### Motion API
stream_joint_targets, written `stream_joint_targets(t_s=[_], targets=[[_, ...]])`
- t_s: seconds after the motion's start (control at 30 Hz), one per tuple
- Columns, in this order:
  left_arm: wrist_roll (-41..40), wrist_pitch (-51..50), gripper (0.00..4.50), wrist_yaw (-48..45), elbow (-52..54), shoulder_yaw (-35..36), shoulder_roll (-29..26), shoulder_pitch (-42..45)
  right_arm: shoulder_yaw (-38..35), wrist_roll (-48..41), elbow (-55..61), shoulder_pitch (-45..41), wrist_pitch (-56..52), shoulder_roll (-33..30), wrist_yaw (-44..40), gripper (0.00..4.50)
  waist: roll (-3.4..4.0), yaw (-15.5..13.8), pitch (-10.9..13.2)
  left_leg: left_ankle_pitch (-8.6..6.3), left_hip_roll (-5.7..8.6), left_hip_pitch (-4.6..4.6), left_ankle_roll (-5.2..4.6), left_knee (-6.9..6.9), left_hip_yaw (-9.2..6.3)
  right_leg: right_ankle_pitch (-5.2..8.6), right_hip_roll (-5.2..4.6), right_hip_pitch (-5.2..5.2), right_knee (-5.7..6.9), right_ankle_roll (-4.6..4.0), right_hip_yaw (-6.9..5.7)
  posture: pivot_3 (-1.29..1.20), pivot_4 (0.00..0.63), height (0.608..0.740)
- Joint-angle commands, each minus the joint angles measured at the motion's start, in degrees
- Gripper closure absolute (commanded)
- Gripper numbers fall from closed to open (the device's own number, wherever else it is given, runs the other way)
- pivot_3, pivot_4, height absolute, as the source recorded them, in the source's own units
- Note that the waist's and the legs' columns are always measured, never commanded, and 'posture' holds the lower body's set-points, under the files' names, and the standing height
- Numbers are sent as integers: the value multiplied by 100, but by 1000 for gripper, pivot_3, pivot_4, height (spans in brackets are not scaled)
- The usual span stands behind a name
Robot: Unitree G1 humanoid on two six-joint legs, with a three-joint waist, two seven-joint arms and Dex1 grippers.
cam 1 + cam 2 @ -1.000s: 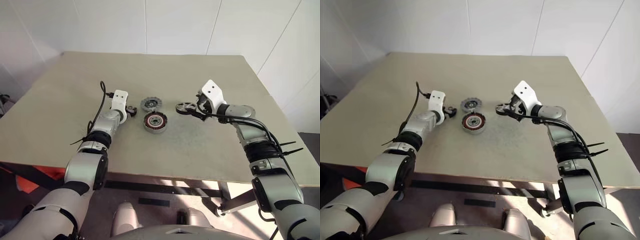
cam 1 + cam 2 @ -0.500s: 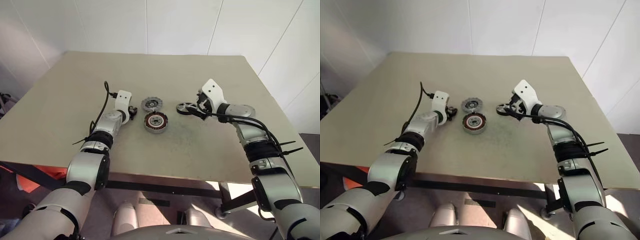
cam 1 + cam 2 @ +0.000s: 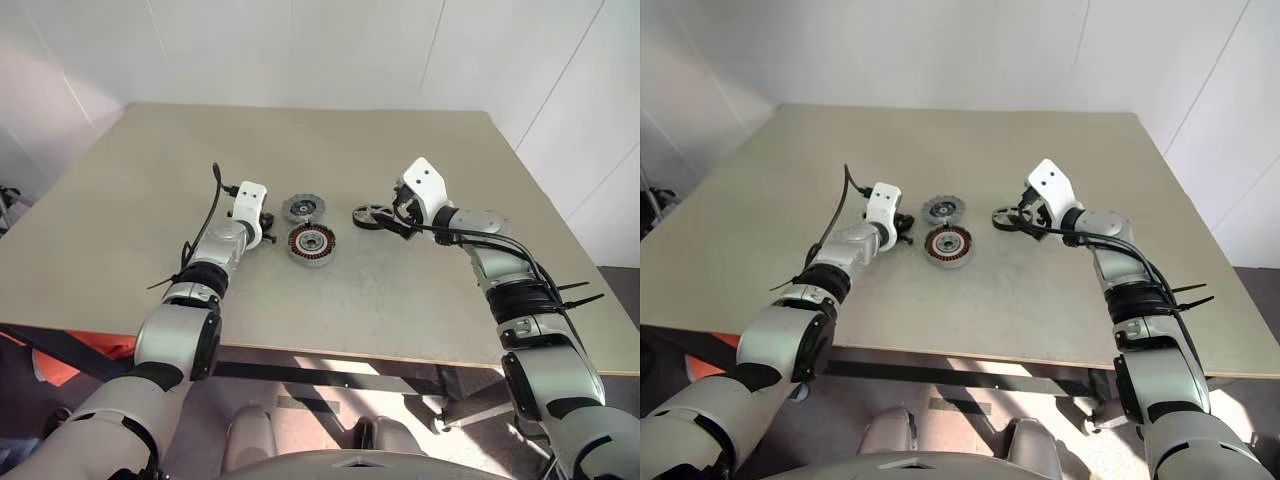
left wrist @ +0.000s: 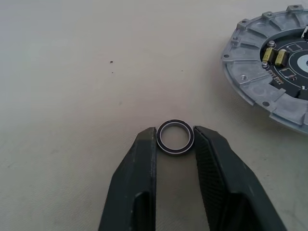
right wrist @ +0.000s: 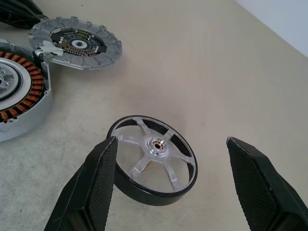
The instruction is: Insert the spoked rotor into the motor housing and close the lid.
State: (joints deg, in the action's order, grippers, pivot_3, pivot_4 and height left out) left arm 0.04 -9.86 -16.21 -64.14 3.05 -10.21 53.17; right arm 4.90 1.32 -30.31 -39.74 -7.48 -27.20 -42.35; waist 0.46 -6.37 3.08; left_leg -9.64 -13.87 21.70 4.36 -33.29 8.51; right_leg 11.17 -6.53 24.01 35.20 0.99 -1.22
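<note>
left gripper (image 4: 175, 139) gripping small ring (image 4: 175, 137) | right gripper (image 5: 171, 161) gaping, straddling rotor (image 5: 155, 159) | mid-table (image 3: 420, 290)

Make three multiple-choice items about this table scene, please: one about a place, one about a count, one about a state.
1. Where does the lid lie from the housing?
A. Just behind it, farther from the robot
B. On top of it
C. At the table's near edge

2. How many round parts, small ring included, lie on the table?
A. Two
B. Four
C. Six

3. How does the right gripper stand at the rotor?
A. Shut flat, above the rotor
B. Open, one finger at the rim, the other apart
C. Holding the rotor in the air

Answers:
1. A: the head views show the lid beyond the housing, beside it and not on it.
2. B: lid, housing, rotor and small ring.
3. B: the right wrist view shows wide jaws and the rotor lying on the table.
</note>
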Motion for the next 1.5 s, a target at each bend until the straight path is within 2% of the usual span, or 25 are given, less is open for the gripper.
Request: stream_joint_targets(t_s=[0.03,0.17,0.33,0.53,0.7,0.83,1.07,1.5], targets=[[7,-51,3628,41,-28,19,-47,39,-105,-64,53,-209,119,-16,52,413,0,2,0,0,0,0,0,0,0,0,0,0,0,0,1,0,0,740],[-14,-37,3628,8,27,36,-50,33,-104,-62,28,-226,129,-18,59,413,0,10,0,0,0,0,0,1,0,0,0,0,0,0,0,0,0,740],[-282,-40,3628,-107,609,294,-219,-111,-114,-60,39,-210,137,-42,71,413,-2,12,1,0,0,4,-1,3,0,0,0,1,-6,0,-2,0,0,740],[-679,-698,3628,-74,2282,656,-541,-832,-158,-72,22,-155,148,-113,96,413,-2,76,2,-4,-4,18,-6,15,0,0,3,6,-32,0,-10,0,0,740],[-1386,-1487,3628,-1294,3785,412,-509,-1152,-142,-62,-106,-263,196,-116,98,413,-6,13,6,-6,-3,34,-10,12,1,0,-1,6,-43,-1,-17,0,0,740],[-1667,-2145,3628,-2375,4491,-182,-624,-1269,-124,-57,-167,-323,246,-78,120,413,-8,12,7,-6,-3,29,-10,10,3,0,-2,5,-38,-1,-13,0,0,740],[-1269,-2055,3628,-3166,4312,-1148,-772,-1267,-192,-97,46,-133,199,-131,178,413,-6,98,8,-5,-4,19,-7,18,3,0,3,6,-35,-1,-8,0,0,740],[-783,-1578,3628,-3259,3300,-1484,-478,-906,-281,-145,515,203,-22,-198,297,413,-6,77,8,-4,-2,16,-7,15,3,-1,2,1,-34,0,-6,0,0,740]])
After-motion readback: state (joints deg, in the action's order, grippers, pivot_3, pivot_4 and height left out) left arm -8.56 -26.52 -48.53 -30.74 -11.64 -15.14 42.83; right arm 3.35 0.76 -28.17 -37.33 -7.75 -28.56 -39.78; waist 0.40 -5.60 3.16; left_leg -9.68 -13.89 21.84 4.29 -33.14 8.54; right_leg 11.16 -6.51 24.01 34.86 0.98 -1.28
